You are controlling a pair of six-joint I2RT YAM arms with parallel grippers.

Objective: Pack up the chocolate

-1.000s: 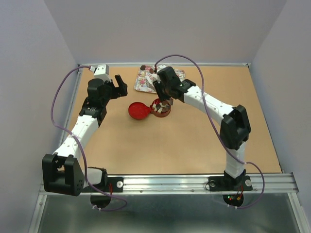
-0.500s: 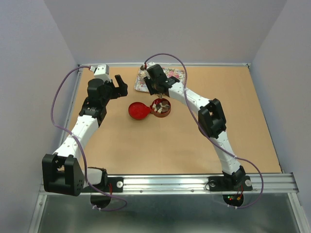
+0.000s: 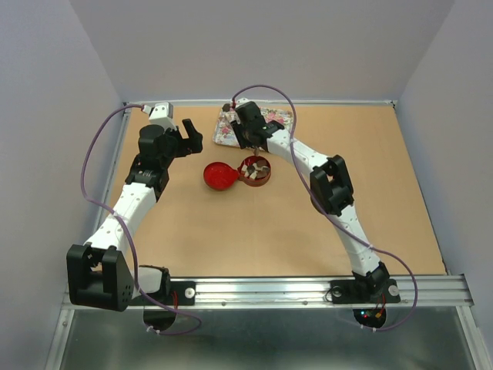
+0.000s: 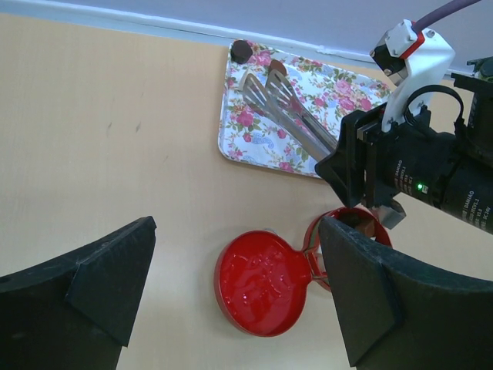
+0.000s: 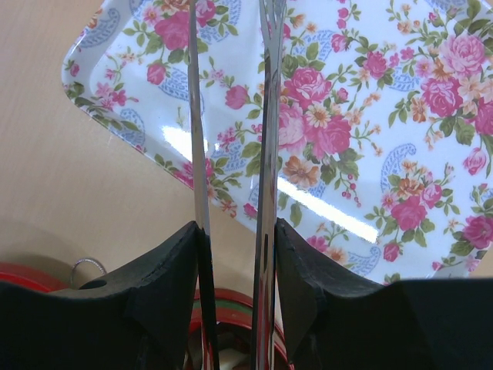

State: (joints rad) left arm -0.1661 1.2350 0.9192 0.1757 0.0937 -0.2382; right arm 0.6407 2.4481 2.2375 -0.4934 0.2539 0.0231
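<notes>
Top external — chocolate (image 3: pixel 256 167) in red tin (image 3: pixel 255 185); right hand (image 5: pixel 235 258) grips tongs (image 4: pixel 296 117), left hand (image 4: pixel 239 235) wide.

**A:** What sort of place is this?

**B:** A robotics lab test cell, not a home or a kitchen. The 2 robot arms, the left arm (image 3: pixel 135 200) and the right arm (image 3: pixel 339 208), are bolted to an aluminium rail (image 3: pixel 269 289) at the near edge of a bare wooden table (image 3: pixel 254 231).

**A:** What else says lab?

**B:** Plain grey panels (image 3: pixel 254 46) wall the table on 3 sides. Purple cables (image 3: pixel 91 154) loop openly over the arms.

**A:** Anything homely?

**B:** A flowered tray (image 4: pixel 254 131), metal tongs (image 4: pixel 289 108) and a red tin (image 3: pixel 255 185).
</notes>
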